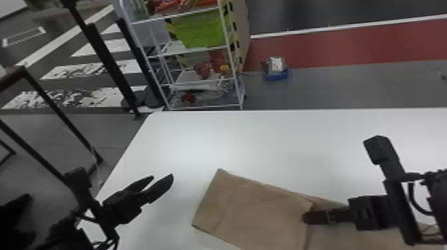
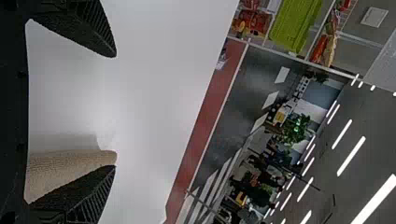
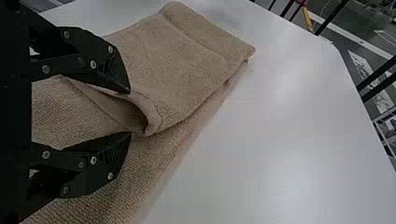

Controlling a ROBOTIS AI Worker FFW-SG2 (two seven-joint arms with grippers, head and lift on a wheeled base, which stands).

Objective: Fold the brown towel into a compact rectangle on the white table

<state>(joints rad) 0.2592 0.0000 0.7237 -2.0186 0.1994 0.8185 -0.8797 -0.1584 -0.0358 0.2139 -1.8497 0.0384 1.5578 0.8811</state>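
A: How are the arms holding themselves?

B: The left arm is coming in at the near left corner, its tool hovering above the counter and pointing forward and to the right. The right arm is entering from the right edge, and its tool is pointing left, low over the cloth.

A: And what else is standing about?

B: Beyond the counter a white rack is carrying a green bin (rather a loud green, that). Black posts are rising to its left, and a blue item is sitting on the floor to its right. The right arm is hiding part of the cloth from the head camera.

A: So where is the brown towel lying?

B: On the near part of the counter, partly folded, one layer doubled over a longer one. It is lying to the right of the left tool, which is standing wide open and gripping nothing. The right tool is opening its fingers less widely, and the curled fold is gaping just beside their tips. It isn't pinching any cloth (whether a tip is touching it, I can't tell).
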